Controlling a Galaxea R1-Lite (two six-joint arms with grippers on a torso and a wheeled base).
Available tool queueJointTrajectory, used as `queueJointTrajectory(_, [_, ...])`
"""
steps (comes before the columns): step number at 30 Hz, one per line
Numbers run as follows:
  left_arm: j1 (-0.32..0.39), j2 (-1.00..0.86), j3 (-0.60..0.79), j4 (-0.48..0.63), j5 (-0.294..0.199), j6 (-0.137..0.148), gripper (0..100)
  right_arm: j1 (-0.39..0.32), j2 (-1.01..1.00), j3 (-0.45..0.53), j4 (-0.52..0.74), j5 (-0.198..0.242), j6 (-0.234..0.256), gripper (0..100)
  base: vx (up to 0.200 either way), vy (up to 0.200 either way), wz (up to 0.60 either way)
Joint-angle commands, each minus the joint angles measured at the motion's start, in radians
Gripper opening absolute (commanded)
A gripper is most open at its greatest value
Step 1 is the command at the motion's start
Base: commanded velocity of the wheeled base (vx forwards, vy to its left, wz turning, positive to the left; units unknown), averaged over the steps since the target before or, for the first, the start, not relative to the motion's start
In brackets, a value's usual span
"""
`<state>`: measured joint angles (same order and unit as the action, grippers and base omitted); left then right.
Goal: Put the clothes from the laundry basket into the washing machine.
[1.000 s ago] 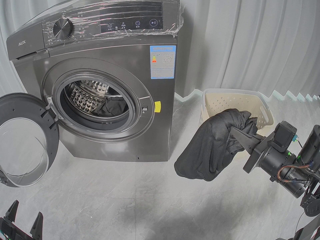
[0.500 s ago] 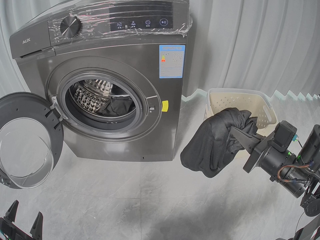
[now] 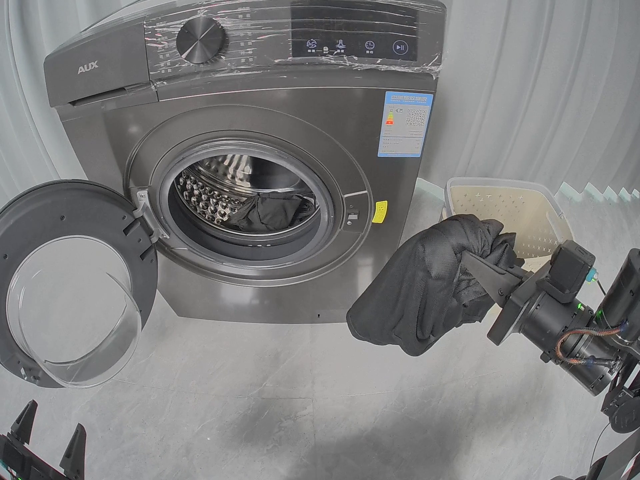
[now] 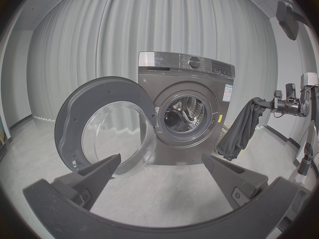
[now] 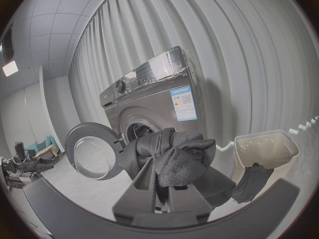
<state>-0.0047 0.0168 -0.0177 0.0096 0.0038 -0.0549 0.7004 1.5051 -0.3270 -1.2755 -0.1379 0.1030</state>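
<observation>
Currently right gripper [image 3: 470, 261] clamps black garment [image 3: 413, 288] at a bunched fold; limp, light, hangs low, may snag. Left gripper [image 4: 160, 156] spread, empty.

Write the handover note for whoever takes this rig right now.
Right gripper: jaws shut on black garment, held off the floor near laundry basket, to the right of washing machine.
Left gripper: open, empty, held well above the floor.
Done: door open; one dark garment in the drum.
Left: load the held garment; dark cloth at the basket's rim may be another piece.
</observation>
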Motion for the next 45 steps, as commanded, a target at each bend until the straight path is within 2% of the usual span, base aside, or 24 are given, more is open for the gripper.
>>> queueJointTrajectory(1, [0.000,-0.015,0.015,0.000,0.001,0.000,100,0.001,0.000,0.005,-0.001,0.001,0.000,0,-0.200,0.000,0.00])
queueJointTrajectory(7, [0.000,-0.015,0.015,0.000,0.002,0.000,100,0.002,0.003,0.003,-0.001,0.001,0.000,0,-0.200,0.000,0.00])
queueJointTrajectory(15, [0.000,-0.015,0.015,0.000,0.001,0.000,100,0.001,0.001,0.003,-0.001,0.001,0.001,0,0.000,0.000,0.00])
queueJointTrajectory(34, [0.000,-0.015,0.015,0.000,0.001,0.000,100,0.001,0.004,0.006,-0.001,0.001,0.009,0,0.000,0.200,0.00])
queueJointTrajectory(42, [0.000,-0.015,0.015,0.000,0.001,0.000,100,0.001,0.004,0.006,-0.001,0.001,0.009,0,0.000,0.000,0.00])
queueJointTrajectory(45, [0.000,-0.015,0.015,0.000,0.001,0.000,100,0.001,0.004,0.006,-0.001,0.001,0.009,0,-0.200,0.000,0.00])
